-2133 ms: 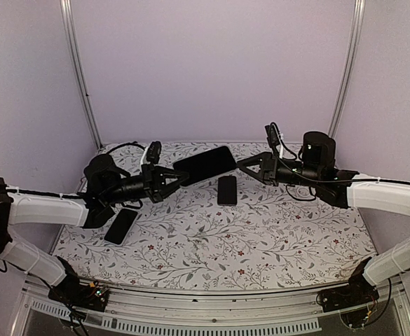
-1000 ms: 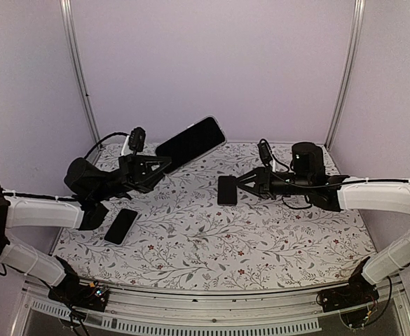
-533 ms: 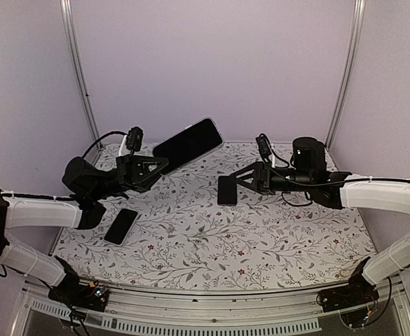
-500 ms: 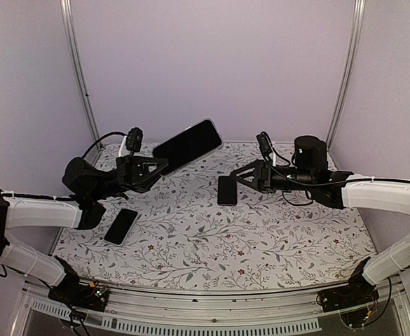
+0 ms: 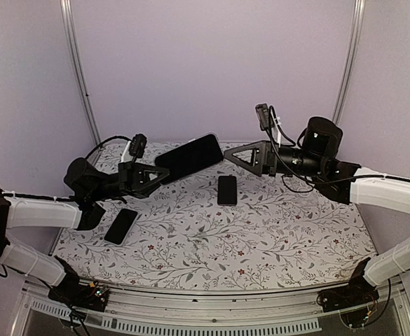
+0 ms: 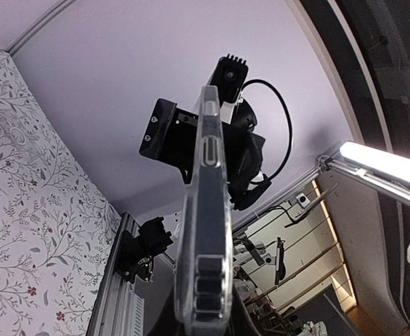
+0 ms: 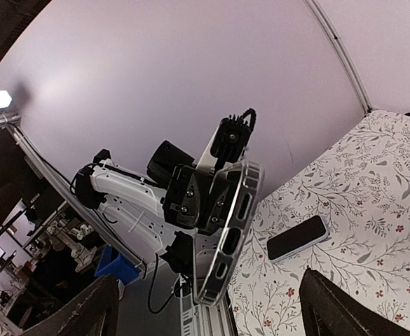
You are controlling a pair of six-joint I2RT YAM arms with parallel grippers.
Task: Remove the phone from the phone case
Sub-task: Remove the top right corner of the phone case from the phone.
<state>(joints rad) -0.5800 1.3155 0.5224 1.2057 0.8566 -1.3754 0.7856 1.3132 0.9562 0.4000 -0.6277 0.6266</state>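
Chunky white shells on the left arm (image 5: 40, 210) and right arm (image 5: 390, 194), all black from the wrists forward, thin black cables (image 6: 288, 133) looping behind, tiny screws (image 6: 154, 120) near the fingers.

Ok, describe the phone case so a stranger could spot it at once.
Over the floral-patterned table, find the left gripper, raised just left of the middle. Clamped there, tilted in the air, is the thin clear phone case with rounded corners, wrapped round a large black phone. The two smaller black phones lie flat on the table instead.
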